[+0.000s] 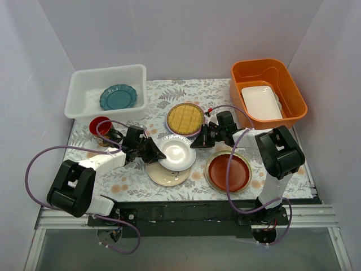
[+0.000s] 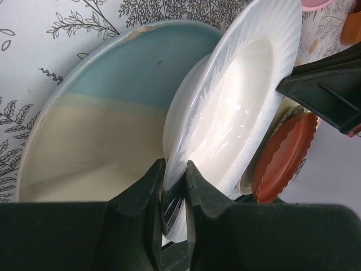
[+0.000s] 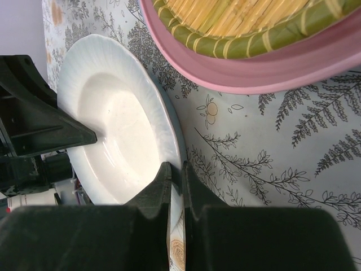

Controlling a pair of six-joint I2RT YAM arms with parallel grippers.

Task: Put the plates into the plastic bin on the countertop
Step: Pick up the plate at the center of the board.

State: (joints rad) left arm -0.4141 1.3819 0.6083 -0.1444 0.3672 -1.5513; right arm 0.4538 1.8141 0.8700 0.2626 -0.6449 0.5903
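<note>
A pale, ribbed-rim plate [image 1: 176, 152] is tilted up off the countertop [image 1: 214, 93], held at both edges. My left gripper [image 1: 153, 151] is shut on its left rim, the fingers pinching the edge [image 2: 174, 175]. My right gripper [image 1: 196, 142] is shut on the opposite rim [image 3: 176, 172]. Under the pale plate [image 2: 237, 107] lies a cream-and-blue plate [image 2: 107, 113]. A red-brown plate [image 1: 228, 171] lies to the right. A woven-bamboo plate [image 1: 185, 117] rests on a pink plate [image 3: 271, 70]. The white plastic bin [image 1: 84, 79] at the back left holds a teal scalloped plate [image 1: 118, 96].
An orange tub [image 1: 293, 93] at the back right holds a white rectangular dish [image 1: 261, 102]. A red mug [image 1: 100, 125] stands just in front of the bin, beside my left arm. White walls close in the back and both sides.
</note>
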